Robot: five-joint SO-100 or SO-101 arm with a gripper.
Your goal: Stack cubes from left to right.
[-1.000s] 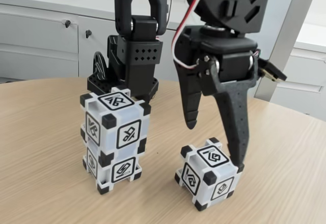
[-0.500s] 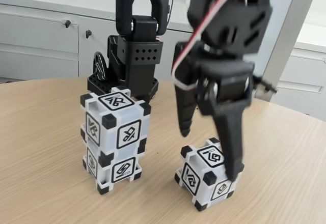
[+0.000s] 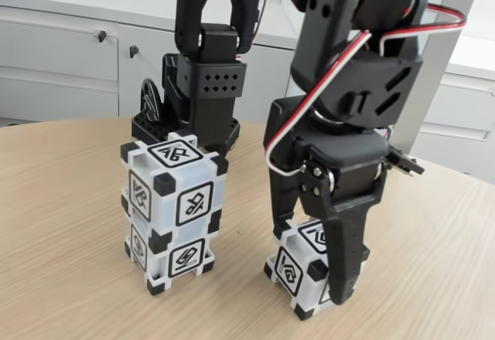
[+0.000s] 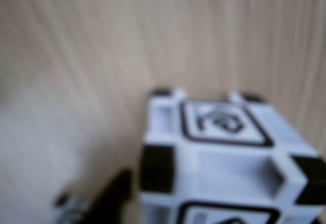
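Two of the three cubes already stand as a stack (image 3: pixel 174 212) on the wooden table (image 3: pixel 62 224), one squarely on the other, at about nine o'clock in the fixed view. The third cube (image 3: pixel 298 272) sits alone on the table at about five o'clock, well apart from the stack and turned with a corner toward the camera. In the wrist view this loose cube (image 4: pixel 224 158) is close and blurred at five o'clock, its top symbol facing up.

The gripper (image 3: pixel 309 266) has its jaws apart, straddling the loose cube: one finger (image 3: pixel 344 266) hangs down across the cube's near right side, the other drops behind its left side. Whether either finger touches the cube cannot be told from these pictures; the cube looks flat on the table, not lifted.

Judging from this, roughly two thirds of the stacking is done. What remains is to close on the last cube, carry it over and set it on top of the stack. The arm's base (image 3: pixel 201 100) stands just behind the stack.
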